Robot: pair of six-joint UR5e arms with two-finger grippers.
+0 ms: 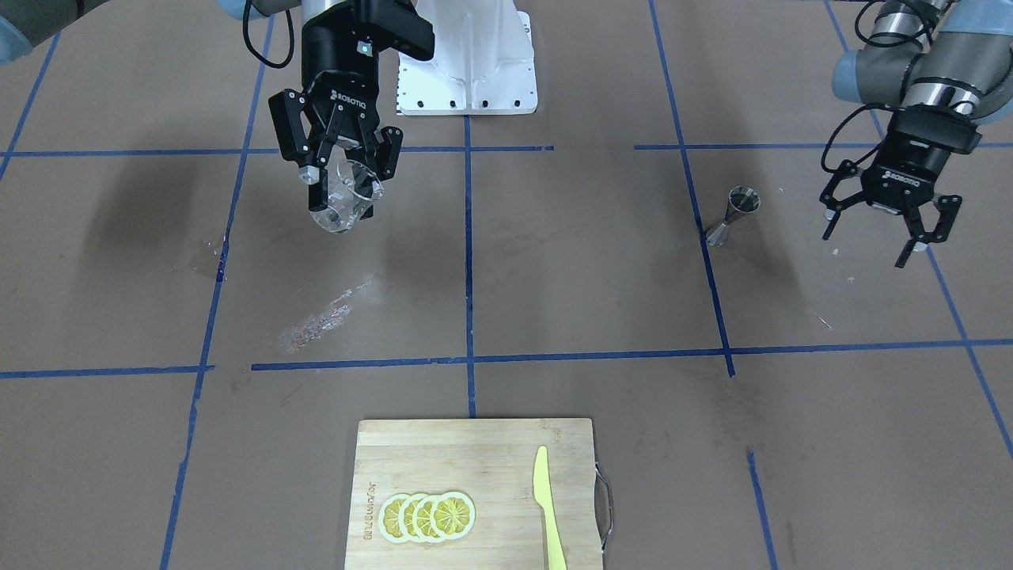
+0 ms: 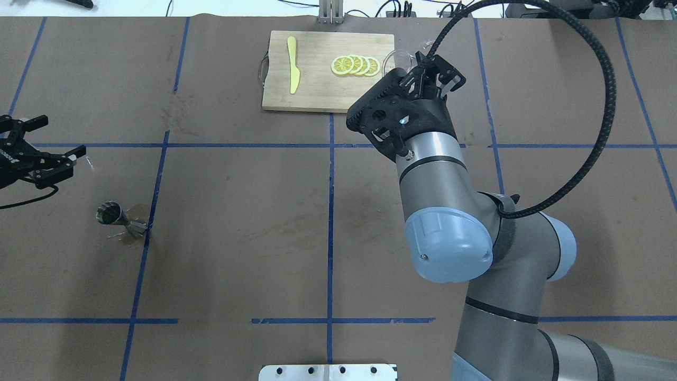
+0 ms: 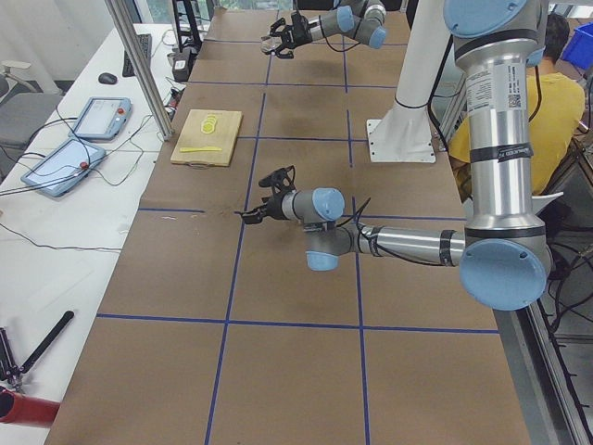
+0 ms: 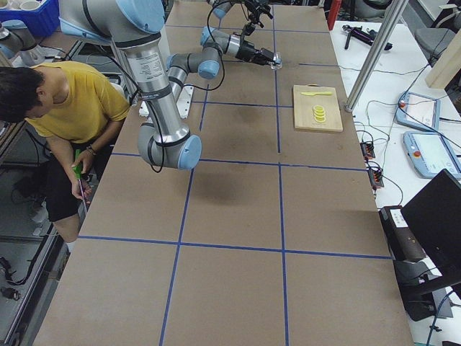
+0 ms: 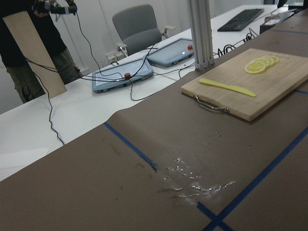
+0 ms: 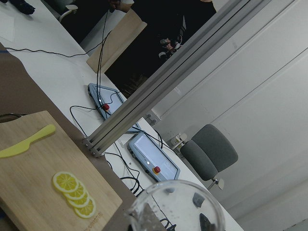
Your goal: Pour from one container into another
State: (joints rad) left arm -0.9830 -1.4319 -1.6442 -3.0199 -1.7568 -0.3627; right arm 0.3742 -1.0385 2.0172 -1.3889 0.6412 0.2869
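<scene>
Holding glass cup (image 1: 348,207) tipped, up off desk (image 1: 554,277), right claw (image 1: 345,190) is clamped on it, keeping still w/ pour not yet begun. Jigger (image 1: 742,212) stands on desk well apart from cup, near left claw (image 1: 874,231), whose fingers are spread wide, empty, touching nothing, on the move.

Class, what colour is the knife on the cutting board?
Yellow knife; front-facing view shows it best.
</scene>
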